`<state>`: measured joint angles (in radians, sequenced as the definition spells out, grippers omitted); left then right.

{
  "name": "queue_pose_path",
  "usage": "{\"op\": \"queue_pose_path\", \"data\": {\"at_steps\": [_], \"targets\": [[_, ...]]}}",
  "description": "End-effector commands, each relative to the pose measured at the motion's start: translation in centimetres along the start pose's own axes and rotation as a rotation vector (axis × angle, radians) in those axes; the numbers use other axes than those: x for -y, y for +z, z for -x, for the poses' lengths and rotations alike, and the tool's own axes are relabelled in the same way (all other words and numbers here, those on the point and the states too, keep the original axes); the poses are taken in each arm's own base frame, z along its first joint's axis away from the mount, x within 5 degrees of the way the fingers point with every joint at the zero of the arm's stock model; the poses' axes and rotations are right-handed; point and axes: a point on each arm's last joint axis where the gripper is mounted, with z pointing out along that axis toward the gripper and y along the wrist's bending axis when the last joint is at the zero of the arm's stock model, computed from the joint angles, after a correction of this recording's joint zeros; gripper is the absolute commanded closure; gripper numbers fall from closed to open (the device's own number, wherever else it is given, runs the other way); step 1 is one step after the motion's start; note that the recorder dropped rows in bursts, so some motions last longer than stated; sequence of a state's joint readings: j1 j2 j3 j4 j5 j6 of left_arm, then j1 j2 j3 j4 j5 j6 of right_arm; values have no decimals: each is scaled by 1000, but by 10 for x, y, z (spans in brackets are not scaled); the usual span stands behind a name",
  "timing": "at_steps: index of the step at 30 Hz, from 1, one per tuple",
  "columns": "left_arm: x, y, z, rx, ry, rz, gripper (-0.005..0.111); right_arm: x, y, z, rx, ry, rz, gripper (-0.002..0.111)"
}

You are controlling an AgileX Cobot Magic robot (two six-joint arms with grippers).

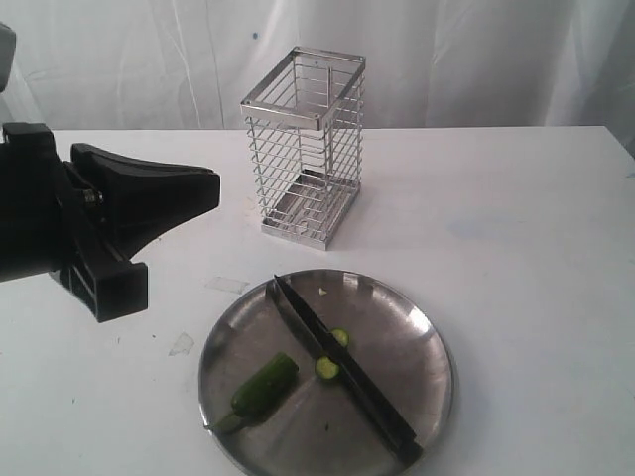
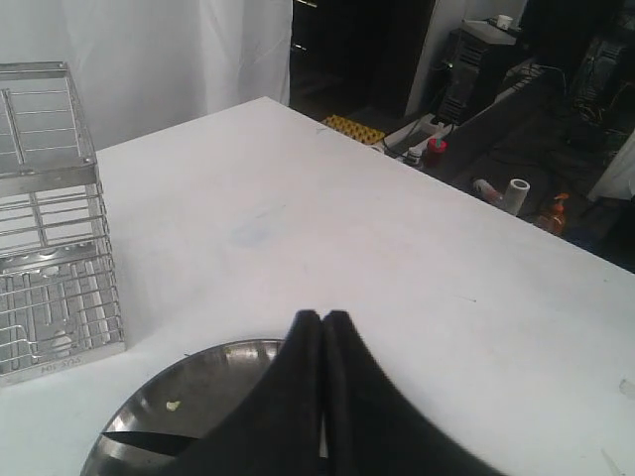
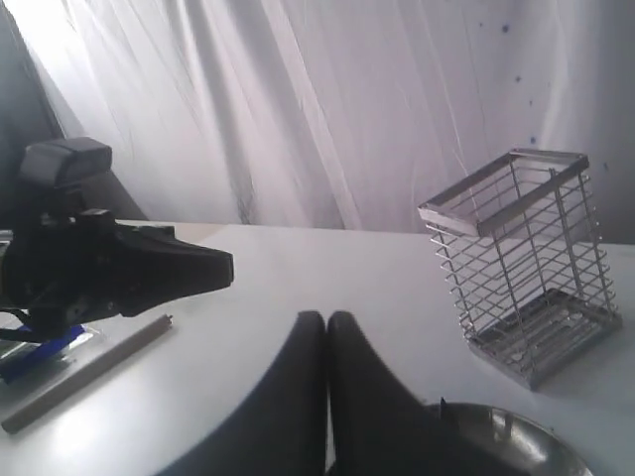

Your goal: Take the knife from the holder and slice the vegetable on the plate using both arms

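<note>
The knife [image 1: 342, 367] lies diagonally across the steel plate [image 1: 422, 342], tip toward the holder, handle at the plate's near right rim. The green vegetable [image 1: 263, 385] rests on the plate's left part, with two cut slices [image 1: 327, 368] beside the blade. The wire holder [image 1: 306, 149] stands empty behind the plate. My left gripper [image 1: 210, 188] hovers at the left, shut and holding nothing, its fingertips [image 2: 323, 319] pressed together above the plate's rim [image 2: 213, 353]. My right gripper [image 3: 326, 319] is shut and empty; it is outside the exterior view. The holder [image 3: 524, 263] shows in the right wrist view.
White cloth hangs behind the table. A grey bar [image 3: 84, 374] lies on the table near the left arm [image 3: 109, 270] in the right wrist view. Small scraps [image 1: 182, 343] lie left of the plate. Beyond the table's far edge, the left wrist view shows cluttered equipment [image 2: 516, 188].
</note>
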<state>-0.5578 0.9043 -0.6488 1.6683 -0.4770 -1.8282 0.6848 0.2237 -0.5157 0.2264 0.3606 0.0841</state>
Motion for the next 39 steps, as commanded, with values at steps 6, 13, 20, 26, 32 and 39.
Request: {"op": "queue_pose_path", "data": {"at_steps": [6, 13, 20, 26, 32, 39], "targets": [[1, -2, -2, -4, 3, -7, 107, 3, -21, -2, 67, -198, -35, 108], [1, -2, -2, -4, 5, -7, 107, 26, 2, -56, 64, -346, -84, 108], [1, -2, -2, -5, 6, -7, 107, 42, 4, -102, -39, -326, -126, 108], [1, -2, -2, -5, 8, -7, 107, 54, 2, -131, -78, -256, -196, 108], [1, -2, -2, -5, 10, -7, 107, 58, 1, -138, -156, -219, -248, 108], [1, -2, -2, -5, 10, -7, 107, 60, -1, -146, -239, -208, -264, 108]]}}
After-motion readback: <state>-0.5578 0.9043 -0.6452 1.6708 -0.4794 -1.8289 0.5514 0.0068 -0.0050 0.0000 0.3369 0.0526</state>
